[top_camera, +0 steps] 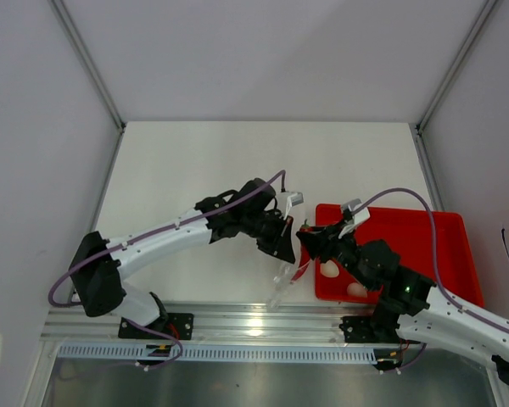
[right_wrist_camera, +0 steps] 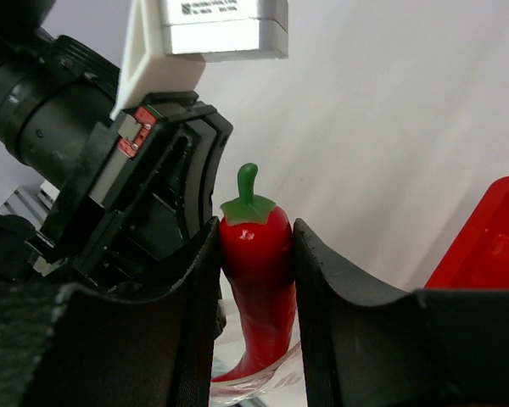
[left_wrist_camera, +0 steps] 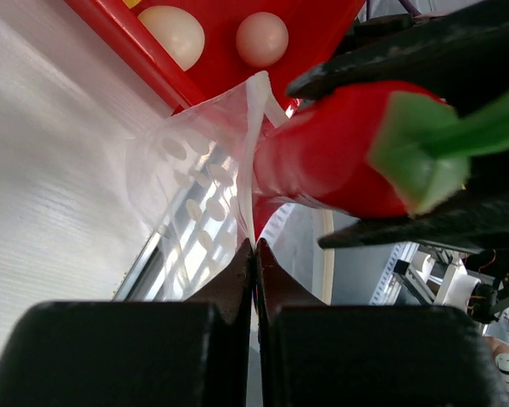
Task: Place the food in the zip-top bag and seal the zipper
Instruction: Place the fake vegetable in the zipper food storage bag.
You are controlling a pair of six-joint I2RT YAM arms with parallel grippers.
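Observation:
My left gripper (left_wrist_camera: 254,246) is shut on the top edge of the clear zip-top bag (left_wrist_camera: 195,195) and holds it up, mouth open. In the top view the left gripper (top_camera: 286,246) has the bag (top_camera: 282,287) hanging below it. My right gripper (right_wrist_camera: 254,233) is shut on a red chili pepper (right_wrist_camera: 254,263) with a green stem; its tip sits in the bag's mouth (right_wrist_camera: 254,386). The pepper (left_wrist_camera: 331,157) is at the upper right of the left wrist view. Two whitish eggs (top_camera: 329,269) (top_camera: 356,289) lie in the red tray. I cannot make out the zipper strip.
The red tray (top_camera: 424,246) sits on the right of the white table, just beyond the right gripper (top_camera: 310,235). Its rim (left_wrist_camera: 127,51) lies close to the right of the bag. Both arms meet at the tray's left edge. A metal rail runs along the near table edge.

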